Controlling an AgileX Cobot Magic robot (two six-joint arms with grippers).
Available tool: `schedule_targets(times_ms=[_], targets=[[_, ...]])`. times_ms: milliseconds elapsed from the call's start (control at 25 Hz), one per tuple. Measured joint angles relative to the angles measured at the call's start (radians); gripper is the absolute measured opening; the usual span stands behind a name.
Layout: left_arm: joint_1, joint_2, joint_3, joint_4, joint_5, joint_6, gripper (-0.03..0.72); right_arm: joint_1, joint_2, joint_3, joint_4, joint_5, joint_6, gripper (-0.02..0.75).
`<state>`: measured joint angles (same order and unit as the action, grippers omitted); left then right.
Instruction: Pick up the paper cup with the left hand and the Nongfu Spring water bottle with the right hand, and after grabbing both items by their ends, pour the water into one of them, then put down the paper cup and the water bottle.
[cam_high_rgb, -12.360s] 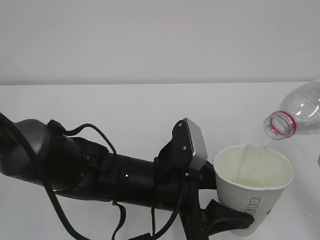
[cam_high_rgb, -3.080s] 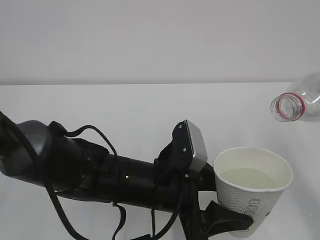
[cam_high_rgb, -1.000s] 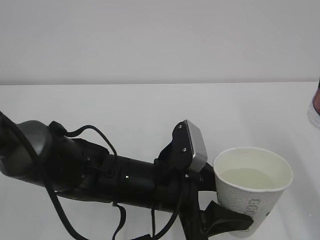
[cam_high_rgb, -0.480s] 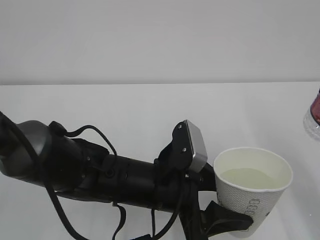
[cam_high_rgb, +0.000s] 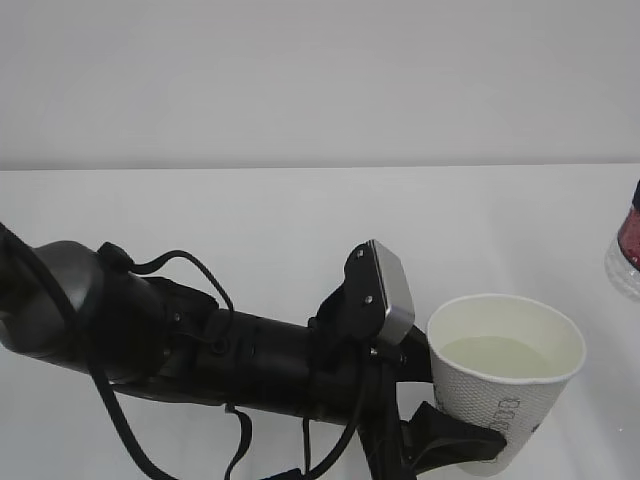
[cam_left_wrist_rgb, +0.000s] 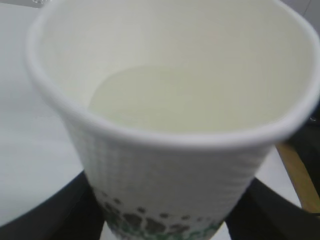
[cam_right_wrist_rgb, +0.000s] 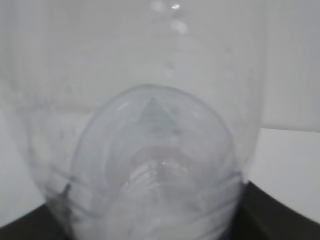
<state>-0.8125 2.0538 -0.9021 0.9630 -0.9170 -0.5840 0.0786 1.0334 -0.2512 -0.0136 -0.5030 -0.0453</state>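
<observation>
Only a sliver of the water bottle (cam_high_rgb: 630, 250) showing at the right edge of the exterior view: a bit of red label above clear ribbed plastic, neck and cap end cut off by the frame. Only a dark tip of the right hand in sight there. In the right wrist view, bottle (cam_right_wrist_rgb: 145, 150) filling nearly the whole picture, seen base-on and blurred, with a faint triangle moulded in the bottom; dark jaw parts just visible at both lower corners, pressed against the plastic, so closed around the bottle's base end.

Paper cup (cam_high_rgb: 505, 385) upright at lower right of the exterior view, foot just above the bottom edge, gripped low down by the left hand (cam_high_rgb: 455, 440), its black fingers partly spread round the cup's base; far finger hidden behind the cup. Pale pool of water (cam_high_rgb: 500, 357) inside, well below the rim. Column of outlined grey letters on the cup's side, too small to read. In the left wrist view, cup (cam_left_wrist_rgb: 170, 170) close and blurred, green speckled print near the bottom, unreadable; dark fingers (cam_left_wrist_rgb: 75, 215) at either side of the base. White table (cam_high_rgb: 300, 220) beneath
</observation>
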Motion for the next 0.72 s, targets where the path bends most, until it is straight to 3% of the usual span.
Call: schedule_targets(times_ms=[720], targets=[[0.000,0.000,0.000,0.000,0.000,0.000,0.492,0.000,0.165,-0.001,0.002,-0.114,0.045,0.421]])
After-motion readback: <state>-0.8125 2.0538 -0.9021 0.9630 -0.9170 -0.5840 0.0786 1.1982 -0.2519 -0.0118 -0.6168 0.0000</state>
